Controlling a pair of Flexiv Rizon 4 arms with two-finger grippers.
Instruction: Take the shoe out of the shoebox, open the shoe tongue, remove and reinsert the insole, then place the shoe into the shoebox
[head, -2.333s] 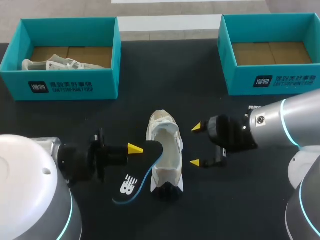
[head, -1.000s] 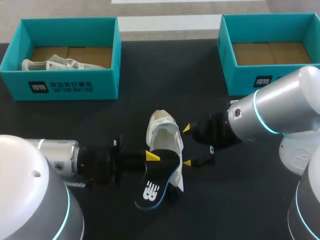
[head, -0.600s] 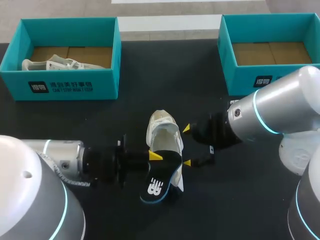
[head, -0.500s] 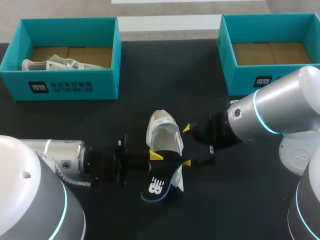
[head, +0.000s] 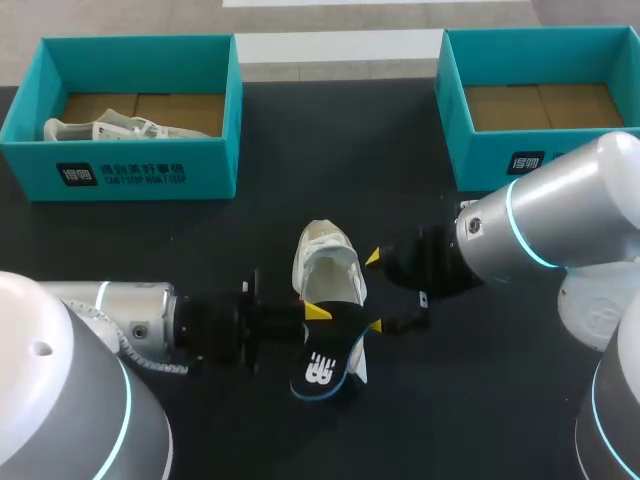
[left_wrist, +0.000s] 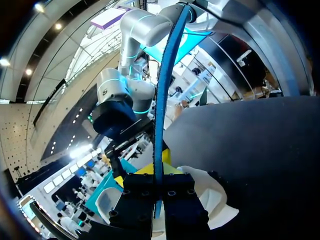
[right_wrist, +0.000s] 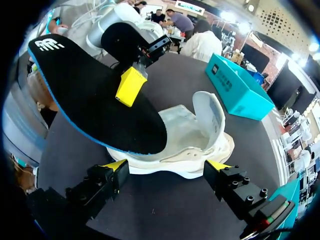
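A white shoe (head: 330, 272) lies on the black table between my two grippers, its opening upward. My left gripper (head: 316, 312) is shut on a black insole (head: 322, 366) with a blue edge and a white logo. It holds one end over the shoe's near opening, and the logo end sticks out toward the front. In the left wrist view the insole (left_wrist: 159, 100) stands edge-on between the fingers, with the shoe (left_wrist: 207, 187) beneath. My right gripper (head: 375, 292) stands open just right of the shoe. From the right wrist the shoe (right_wrist: 197, 137) lies ahead of that gripper (right_wrist: 167, 167), under the insole (right_wrist: 90, 95).
A teal shoebox (head: 140, 172) at the back left holds another pale shoe (head: 110, 128). A second teal shoebox (head: 540, 160) at the back right shows only its cardboard floor; in the right wrist view it (right_wrist: 240, 95) is at the lower right edge.
My left gripper has carried the insole to the right, from beside the shoe to over its opening. My right gripper came a little closer to the shoe, then stayed still and open.
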